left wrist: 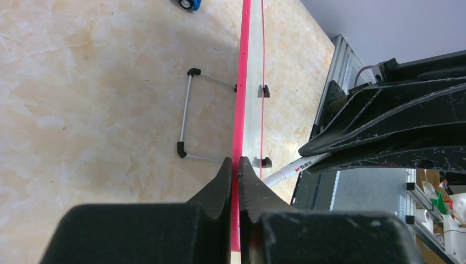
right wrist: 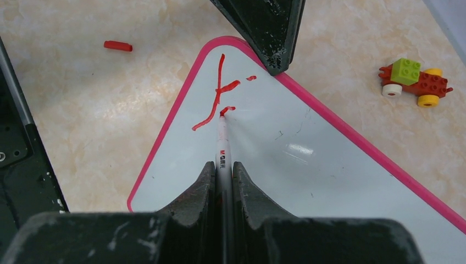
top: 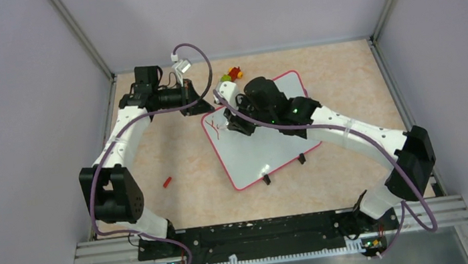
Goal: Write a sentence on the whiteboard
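The whiteboard (top: 266,149) lies tilted on the table, white with a pink-red rim and two black clips (top: 267,179) on its near edge. My left gripper (top: 203,106) is shut on the board's rim (left wrist: 240,110) at the far left corner. My right gripper (right wrist: 222,165) is shut on a white marker (right wrist: 222,140) whose red tip touches the board (right wrist: 286,181). Of the sentence, only a few red strokes (right wrist: 216,98) show near that corner: a Y-like shape and two short marks. The strokes also show in the top view (top: 218,126).
A red marker cap (top: 167,181) lies on the table left of the board, also in the right wrist view (right wrist: 118,45). A small brick toy car (right wrist: 412,80) sits beyond the board's far edge. The board's wire stand (left wrist: 187,118) is folded out underneath. Grey walls enclose the table.
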`<action>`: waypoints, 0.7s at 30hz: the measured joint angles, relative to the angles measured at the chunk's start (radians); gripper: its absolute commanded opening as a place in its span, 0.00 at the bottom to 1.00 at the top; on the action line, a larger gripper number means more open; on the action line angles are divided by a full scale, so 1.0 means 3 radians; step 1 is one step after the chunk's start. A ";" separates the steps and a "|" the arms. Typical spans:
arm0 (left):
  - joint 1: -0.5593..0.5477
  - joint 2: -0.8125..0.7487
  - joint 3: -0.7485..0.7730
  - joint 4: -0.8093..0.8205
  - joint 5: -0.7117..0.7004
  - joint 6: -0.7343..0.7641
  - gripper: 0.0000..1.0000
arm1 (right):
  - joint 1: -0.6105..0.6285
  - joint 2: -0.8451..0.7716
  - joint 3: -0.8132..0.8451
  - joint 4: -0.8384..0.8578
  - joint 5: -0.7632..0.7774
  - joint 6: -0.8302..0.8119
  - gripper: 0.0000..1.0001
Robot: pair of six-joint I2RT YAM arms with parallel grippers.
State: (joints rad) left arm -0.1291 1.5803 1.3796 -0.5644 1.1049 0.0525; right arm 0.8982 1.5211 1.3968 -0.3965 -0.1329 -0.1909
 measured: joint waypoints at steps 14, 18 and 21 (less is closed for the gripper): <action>0.0000 0.0000 0.0003 -0.0011 -0.0013 0.0009 0.00 | -0.0031 -0.0056 -0.0100 -0.0025 -0.0022 -0.0034 0.00; 0.0000 0.0000 0.0003 -0.0011 -0.0018 0.0010 0.00 | -0.0058 -0.0075 -0.0099 -0.0045 0.0001 -0.0053 0.00; 0.0000 0.0001 0.0003 -0.0011 -0.0022 0.0010 0.00 | -0.0065 -0.0075 -0.0095 -0.0045 0.0008 -0.0057 0.00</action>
State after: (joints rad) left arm -0.1291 1.5806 1.3804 -0.5678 1.0985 0.0555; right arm 0.8787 1.4986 1.3682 -0.4099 -0.1307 -0.2081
